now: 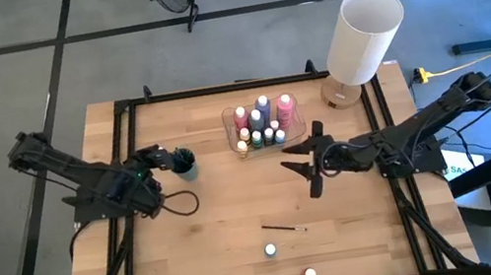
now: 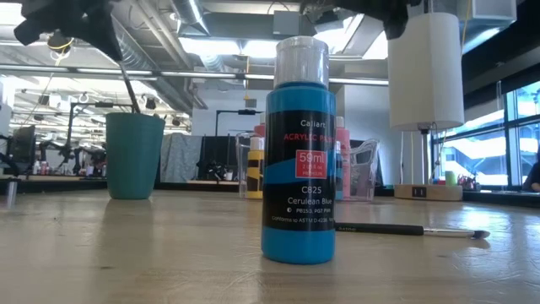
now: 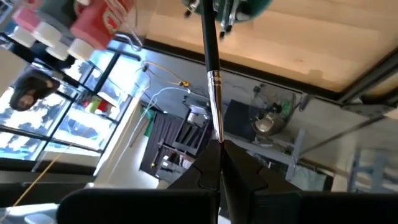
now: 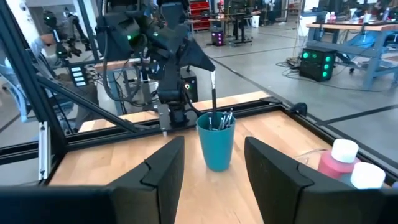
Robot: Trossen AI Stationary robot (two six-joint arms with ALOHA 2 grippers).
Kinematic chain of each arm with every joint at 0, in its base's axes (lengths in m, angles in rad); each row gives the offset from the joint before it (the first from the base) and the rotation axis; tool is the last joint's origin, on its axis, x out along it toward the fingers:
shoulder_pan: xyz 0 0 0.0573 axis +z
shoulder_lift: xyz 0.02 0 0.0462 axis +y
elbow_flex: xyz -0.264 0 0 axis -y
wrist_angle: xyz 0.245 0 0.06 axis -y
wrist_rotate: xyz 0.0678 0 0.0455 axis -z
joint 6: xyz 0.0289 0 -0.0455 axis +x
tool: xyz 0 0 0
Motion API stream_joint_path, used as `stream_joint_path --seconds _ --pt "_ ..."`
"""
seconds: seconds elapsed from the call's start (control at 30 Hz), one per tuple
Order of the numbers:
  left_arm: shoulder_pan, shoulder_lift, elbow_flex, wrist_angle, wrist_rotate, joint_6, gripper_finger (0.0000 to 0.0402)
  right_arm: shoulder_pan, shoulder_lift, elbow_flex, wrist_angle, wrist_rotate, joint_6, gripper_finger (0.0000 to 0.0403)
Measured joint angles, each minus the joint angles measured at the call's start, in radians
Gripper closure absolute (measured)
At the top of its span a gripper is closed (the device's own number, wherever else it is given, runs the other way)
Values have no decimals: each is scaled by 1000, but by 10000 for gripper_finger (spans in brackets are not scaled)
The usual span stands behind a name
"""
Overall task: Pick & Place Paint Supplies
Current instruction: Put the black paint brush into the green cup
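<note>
Overhead camera straight down on the whole worktop (image 1: 210, 223), low camera level across it, close behind a blue bottle (image 2: 299, 160), both wrist cameras sharing the teal cup (image 4: 216, 142)

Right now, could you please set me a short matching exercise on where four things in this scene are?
Things:
1. teal cup
2. clear tray
3. loose brush
4. lamp

Places:
A. table's far right corner
B. lying flat on the bare wood
C. under the left gripper
D. holding upright paint bottles

Pairs: 1-C, 2-D, 3-B, 4-A
</note>
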Motion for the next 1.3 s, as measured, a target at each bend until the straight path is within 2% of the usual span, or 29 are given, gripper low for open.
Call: stream_joint_path --seconds 0.3,1.07,1.3 --pt "48 40 -14 1 -16 49 400 -1 1 0 0 -55 9 233" --pt "44 211 -14 6 25 100 399 -1 1 0 0 -53 52 233" --pt "45 242 -14 36 2 109 398 0 0 0 -4 -61 59 233"
